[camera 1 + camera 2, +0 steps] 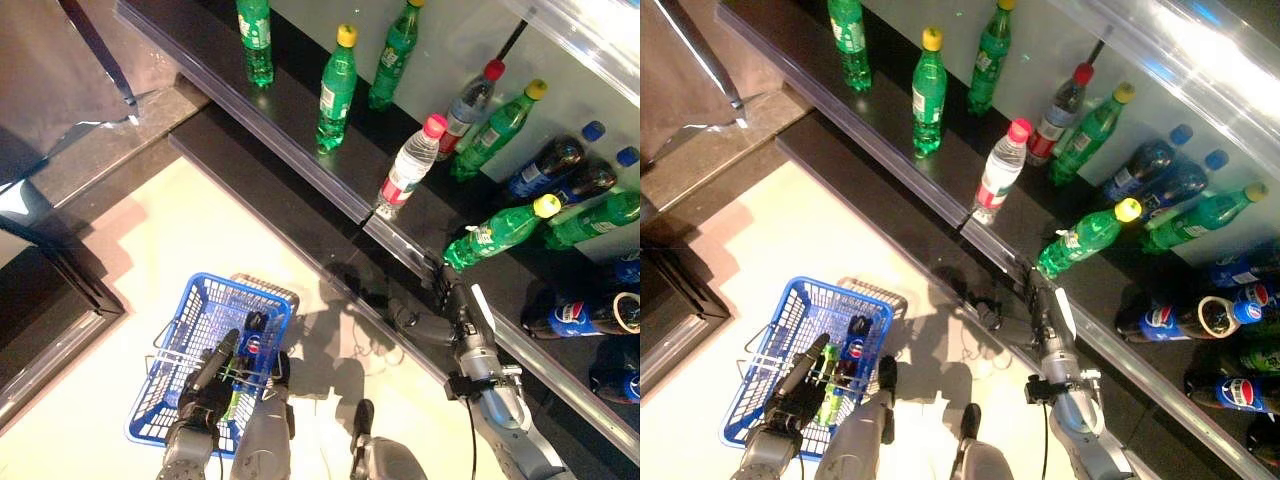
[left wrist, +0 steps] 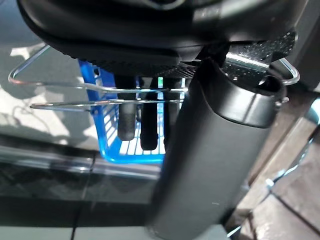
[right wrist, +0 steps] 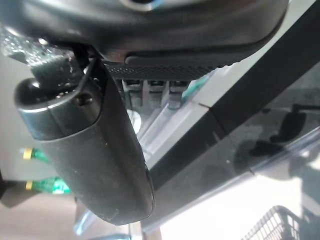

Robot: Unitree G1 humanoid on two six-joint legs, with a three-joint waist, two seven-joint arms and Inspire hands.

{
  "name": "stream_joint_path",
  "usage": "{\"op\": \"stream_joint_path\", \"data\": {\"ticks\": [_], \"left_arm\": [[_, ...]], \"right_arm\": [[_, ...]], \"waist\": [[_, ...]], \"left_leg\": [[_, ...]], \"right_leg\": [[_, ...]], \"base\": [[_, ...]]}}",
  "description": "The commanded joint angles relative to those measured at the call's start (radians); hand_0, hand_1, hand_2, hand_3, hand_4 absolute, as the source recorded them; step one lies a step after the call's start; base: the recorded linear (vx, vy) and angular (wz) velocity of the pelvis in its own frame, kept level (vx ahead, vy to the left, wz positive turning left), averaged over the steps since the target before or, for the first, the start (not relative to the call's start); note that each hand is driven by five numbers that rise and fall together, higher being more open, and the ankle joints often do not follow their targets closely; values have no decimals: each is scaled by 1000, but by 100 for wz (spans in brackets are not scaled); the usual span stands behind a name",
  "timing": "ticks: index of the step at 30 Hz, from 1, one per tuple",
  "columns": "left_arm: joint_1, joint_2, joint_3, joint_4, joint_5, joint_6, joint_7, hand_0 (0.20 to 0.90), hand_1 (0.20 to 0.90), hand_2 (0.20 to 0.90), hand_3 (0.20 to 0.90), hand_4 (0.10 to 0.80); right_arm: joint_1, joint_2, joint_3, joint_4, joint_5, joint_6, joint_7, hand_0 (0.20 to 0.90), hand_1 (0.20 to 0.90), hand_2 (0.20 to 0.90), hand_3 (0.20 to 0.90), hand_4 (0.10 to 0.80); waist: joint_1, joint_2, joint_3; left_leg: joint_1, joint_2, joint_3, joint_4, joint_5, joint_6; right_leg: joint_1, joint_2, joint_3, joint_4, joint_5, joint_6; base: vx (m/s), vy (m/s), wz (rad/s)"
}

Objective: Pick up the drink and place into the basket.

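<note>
The blue basket (image 1: 185,340) hangs at the lower left, off the cream floor. My left hand (image 1: 212,378) is shut on its thin wire handles (image 2: 95,95). A dark cola bottle (image 1: 252,345) and a green bottle (image 1: 828,402) lie in the basket. My right hand (image 1: 468,335) is open with straight fingers, stretched toward the low shelf. Its fingertips are just short of a green bottle with a yellow cap (image 1: 497,234) that stands upright on the shelf. The hand holds nothing.
The dark shelf (image 1: 300,150) runs diagonally with a clear front rail. Green bottles (image 1: 337,90) and a clear water bottle with a pink cap (image 1: 408,167) stand on it. Dark cola bottles (image 1: 545,165) and more green bottles (image 1: 600,218) stand to the right.
</note>
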Motion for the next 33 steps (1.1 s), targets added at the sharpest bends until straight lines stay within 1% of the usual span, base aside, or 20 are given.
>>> {"op": "stream_joint_path", "data": {"ticks": [1, 3, 5, 6, 8, 10, 12, 14, 15, 16, 18, 22, 25, 28, 33], "left_arm": [[-1, 4, 7, -311, 51, -83, -99, 300, 300, 300, 200, 100], [22, 0, 5, -312, 45, -92, -96, 300, 300, 300, 200, 100], [24, -3, 5, -304, 45, -75, -91, 300, 300, 300, 200, 100], [21, 1, 3, -292, 54, -59, -92, 300, 300, 300, 200, 100], [14, 5, 4, -288, 67, -37, -102, 300, 300, 300, 200, 100], [3, 4, 8, -289, 69, -33, -98, 300, 300, 300, 200, 100], [-5, -1, 11, -287, 80, -19, -85, 300, 300, 300, 200, 100], [-7, -6, 12, -284, 86, -10, -80, 300, 300, 300, 200, 100], [-1, -12, 21, -277, 92, 8, -84, 300, 300, 300, 200, 100], [1, -14, 23, -276, 93, 12, -85, 300, 300, 300, 200, 100], [21, -24, 36, -276, 101, 37, -88, 300, 300, 300, 200, 100], [42, -41, 39, -256, 114, 57, -106, 300, 300, 300, 200, 100], [50, -52, 36, -245, 133, 69, -115, 300, 300, 300, 200, 100], [65, -68, 40, -223, 134, 66, -132, 300, 300, 300, 200, 100], [70, -86, 51, -190, 134, 59, -135, 300, 300, 300, 200, 100]], "right_arm": [[-51, -66, -41, -109, -13, -173, -36, 900, 900, 900, 900, 800], [-48, -79, -55, -134, -14, -207, -29, 900, 900, 900, 900, 800], [-64, -81, -56, -148, -40, -255, -42, 900, 900, 900, 900, 800], [-68, -82, -57, -164, -54, -278, -56, 900, 900, 900, 900, 800], [-81, -97, -86, -194, -24, -326, -55, 900, 900, 900, 900, 800], [-106, -97, -104, -212, -20, -354, -34, 900, 900, 900, 900, 800], [-133, -98, -110, -229, -22, -361, -16, 900, 900, 900, 900, 800], [-147, -103, -117, -249, -5, -367, 15, 900, 900, 900, 900, 800], [-157, -111, -135, -273, 21, -362, 62, 900, 900, 900, 900, 800], [-157, -113, -138, -276, 26, -360, 70, 900, 900, 900, 900, 800], [-157, -123, -162, -304, 59, -356, 126, 900, 900, 900, 900, 800], [-159, -118, -184, -319, 61, -358, 156, 900, 900, 900, 900, 800], [-171, -119, -197, -318, 44, -352, 109, 900, 900, 900, 900, 800], [-177, -102, -230, -299, -3, -350, 1, 900, 900, 900, 900, 800], [-157, -74, -273, -275, -64, -354, -119, 900, 900, 900, 900, 800]], "waist": [[3, 11, -61], [7, 12, -55], [7, 21, -53], [7, 26, -56], [10, 32, -65], [14, 34, -73], [21, 34, -86], [24, 34, -95], [28, 36, -112], [29, 37, -115], [33, 40, -145], [38, 44, -175], [41, 48, -189], [34, 57, -210], [17, 68, -225]], "left_leg": [[-108, 31, -160, 182, -106, -114], [-116, 30, -191, 205, -109, -117], [-95, 40, -179, 175, -102, -109], [-82, 42, -174, 156, -95, -109], [-75, 40, -162, 135, -84, -113], [-64, 34, -161, 122, -85, -111], [-55, 29, -164, 119, -90, -113], [-54, 30, -165, 125, -92, -118], [-47, 34, -165, 126, -94, -122], [-45, 34, -164, 126, -94, -122], [-25, 40, -162, 122, -97, -124], [0, 50, -160, 124, -105, -129], [23, 57, -158, 118, -109, -132], [60, 68, -147, 101, -114, -134], [84, 75, -133, 97, -121, -136]], "right_leg": [[11, 14, 40, -3, 48, -7], [21, 21, 56, -2, 48, -10], [26, 26, 49, 4, 37, -12], [38, 28, 39, 3, 32, -11], [54, 28, 32, -3, 26, -8], [54, 23, 28, -3, 26, -3], [58, 18, 19, -3, 25, -1], [64, 16, 13, -3, 24, -2], [74, 16, 10, -3, 21, -2], [76, 16, 10, -3, 20, -2], [91, 15, 6, -3, 15, -2], [113, 16, -2, -3, 8, -4], [128, 16, -11, -3, 3, -5], [139, 18, -11, -3, -1, -7], [142, 21, -3, -3, -4, -12]], "base": [[32, -16, -21], [35, -11, -30], [30, -5, -20], [50, -2, -2], [38, 2, 5], [5, 6, 8], [0, 0, 0], [34, 5, 1], [74, 16, 1], [121, 27, 0], [148, 25, 4], [125, 8, 4], [100, 16, 2], [104, 39, 0], [65, 26, -5]]}}
